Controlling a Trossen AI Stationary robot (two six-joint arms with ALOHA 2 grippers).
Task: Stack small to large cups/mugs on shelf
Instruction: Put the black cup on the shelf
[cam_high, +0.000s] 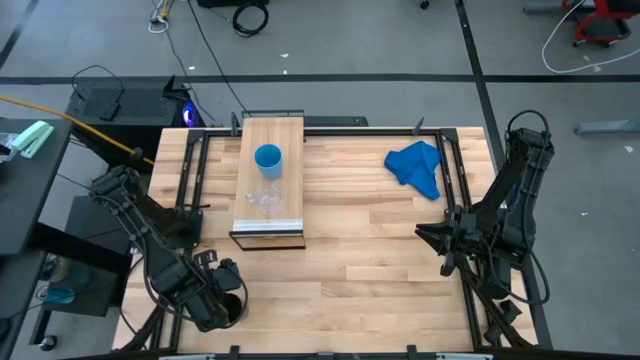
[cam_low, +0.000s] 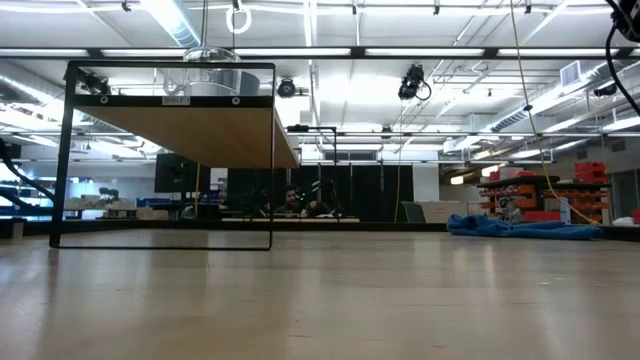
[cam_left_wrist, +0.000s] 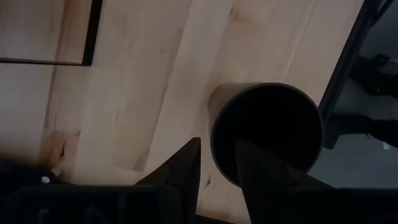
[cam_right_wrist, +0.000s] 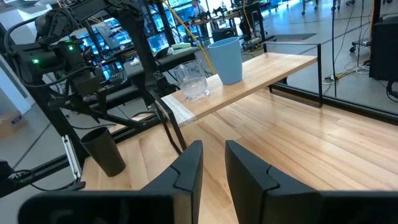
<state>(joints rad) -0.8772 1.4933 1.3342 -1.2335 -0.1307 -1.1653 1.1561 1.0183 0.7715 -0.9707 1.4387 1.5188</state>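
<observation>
The black cup (cam_left_wrist: 267, 134) stands upright on the table near its near-left corner (cam_high: 236, 308), and also shows in the right wrist view (cam_right_wrist: 102, 152). My left gripper (cam_left_wrist: 217, 144) points down over it, open. One finger is outside the cup's wall and the other is over its hollow. The blue cup (cam_high: 267, 160) and the clear glass cup (cam_high: 265, 200) stand apart on the shelf (cam_high: 270, 225), the glass one nearer the near end. My right gripper (cam_right_wrist: 213, 146) waits open at the table's right side (cam_high: 430, 235), pointing level toward the shelf.
A crumpled blue cloth (cam_high: 418, 168) lies at the far right of the table. A dark frame rail (cam_high: 190, 170) runs along the table's left side beside the shelf. Bare wood lies between the shelf and my right arm.
</observation>
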